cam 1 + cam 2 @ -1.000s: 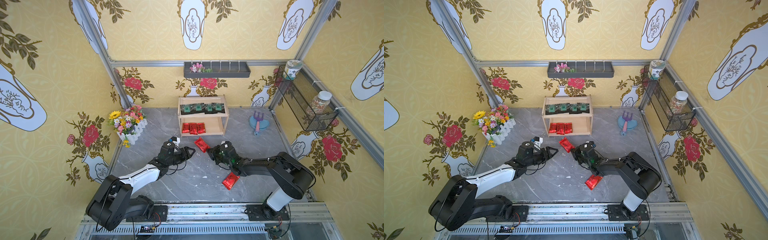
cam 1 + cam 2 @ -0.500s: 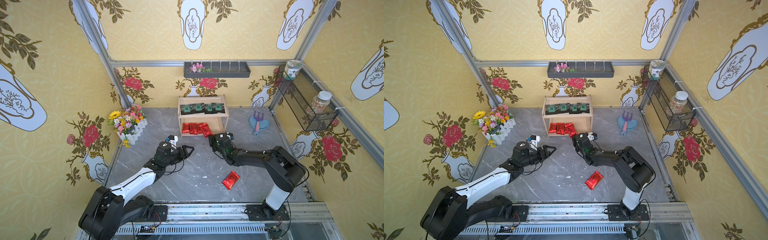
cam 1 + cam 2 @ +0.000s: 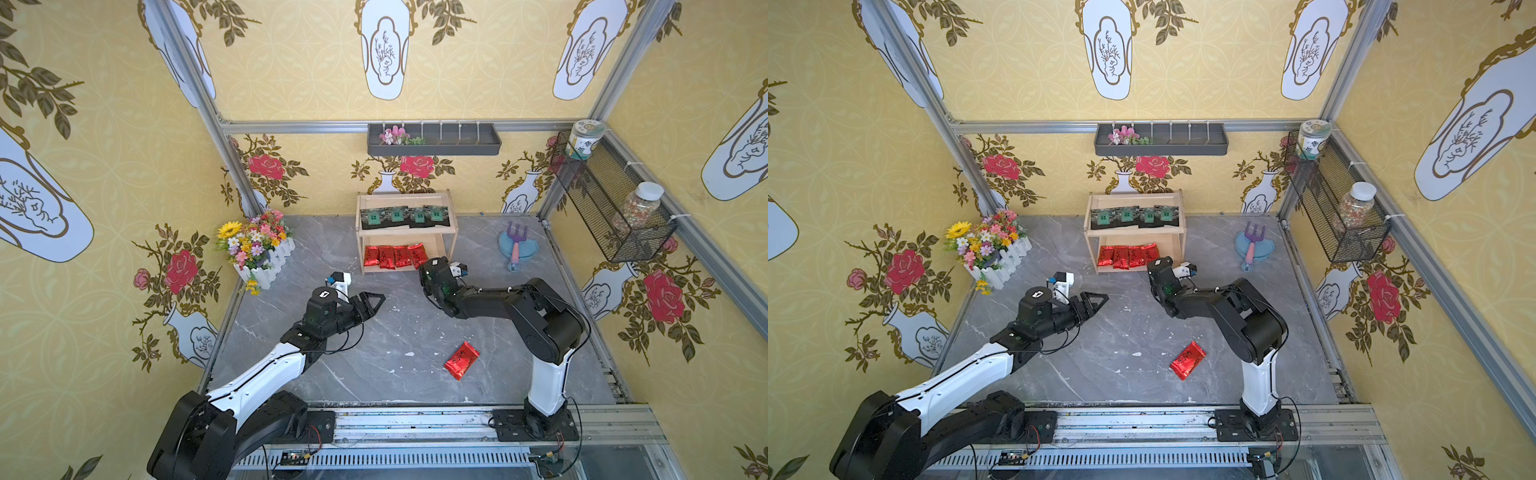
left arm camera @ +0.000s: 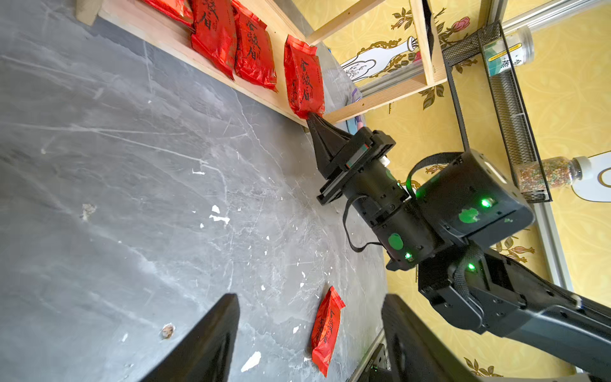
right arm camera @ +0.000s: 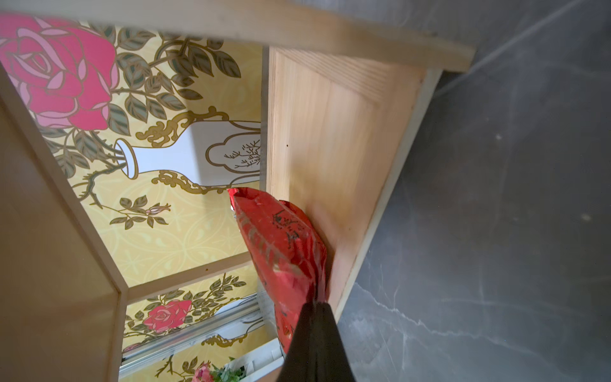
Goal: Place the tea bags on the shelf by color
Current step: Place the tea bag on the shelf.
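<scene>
The wooden shelf stands at the back wall. Several black tea bags lie on its top tier. Three red tea bags lie on the lower tier. My right gripper is shut on a fourth red tea bag, holding it inside the lower tier beside the other three. Another red tea bag lies loose on the floor near the front. My left gripper hovers open and empty over the middle floor.
A white fence box of flowers stands at the left. A blue dish with a purple rake sits right of the shelf. A wire basket with jars hangs on the right wall, a grey tray on the back wall.
My right gripper carried the red tea bag from the middle of the floor back into the shelf's lower tier. The left arm shifted slightly and stayed open.
</scene>
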`<state>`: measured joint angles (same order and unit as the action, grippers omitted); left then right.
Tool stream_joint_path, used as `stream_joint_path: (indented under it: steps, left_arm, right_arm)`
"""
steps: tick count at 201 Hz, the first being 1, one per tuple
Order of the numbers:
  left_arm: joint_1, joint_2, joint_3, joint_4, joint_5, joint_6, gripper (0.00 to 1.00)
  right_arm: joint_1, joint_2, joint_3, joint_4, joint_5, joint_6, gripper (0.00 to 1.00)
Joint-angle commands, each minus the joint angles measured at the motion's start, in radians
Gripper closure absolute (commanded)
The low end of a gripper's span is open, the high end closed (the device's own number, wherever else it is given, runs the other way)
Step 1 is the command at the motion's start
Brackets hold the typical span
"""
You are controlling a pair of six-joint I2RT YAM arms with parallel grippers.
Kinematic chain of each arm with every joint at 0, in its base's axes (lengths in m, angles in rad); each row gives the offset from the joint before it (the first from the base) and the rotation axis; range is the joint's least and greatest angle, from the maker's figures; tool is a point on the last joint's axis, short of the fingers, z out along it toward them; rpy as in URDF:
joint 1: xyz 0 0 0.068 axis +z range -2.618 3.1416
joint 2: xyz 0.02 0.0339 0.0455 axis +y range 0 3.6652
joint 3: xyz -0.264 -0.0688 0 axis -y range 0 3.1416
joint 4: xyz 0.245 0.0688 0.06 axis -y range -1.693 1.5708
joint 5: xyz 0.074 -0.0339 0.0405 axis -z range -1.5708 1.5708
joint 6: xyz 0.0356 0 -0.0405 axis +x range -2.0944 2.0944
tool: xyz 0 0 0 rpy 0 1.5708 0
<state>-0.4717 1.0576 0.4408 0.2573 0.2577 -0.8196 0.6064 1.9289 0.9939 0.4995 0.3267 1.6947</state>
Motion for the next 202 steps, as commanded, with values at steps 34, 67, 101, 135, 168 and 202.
stream_joint_path:
  steps: [34,67,101,135,168,202]
  left_arm:
    - [-0.003,-0.014,-0.007,-0.015,-0.015,0.020,0.26]
    - [-0.004,-0.015,-0.007,-0.019,-0.021,0.023,0.26]
    - [-0.004,-0.013,-0.005,-0.021,-0.024,0.027,0.26]
    - [-0.004,-0.014,-0.006,-0.026,-0.031,0.028,0.26]
    - [-0.004,-0.007,-0.007,-0.021,-0.031,0.031,0.26]
    - [-0.004,-0.001,-0.005,-0.022,-0.034,0.032,0.26]
  right_arm:
    - [-0.023,0.058,0.064,-0.004,0.031,0.011,1.00]
    - [-0.033,0.092,0.095,-0.003,0.024,0.022,1.00]
    - [-0.033,0.130,0.124,0.007,0.008,0.026,1.00]
    - [-0.036,0.149,0.139,0.003,0.000,0.029,1.00]
    - [-0.039,0.179,0.158,0.013,-0.030,0.042,0.99]
    - [-0.040,0.183,0.163,0.013,-0.041,0.040,0.92]
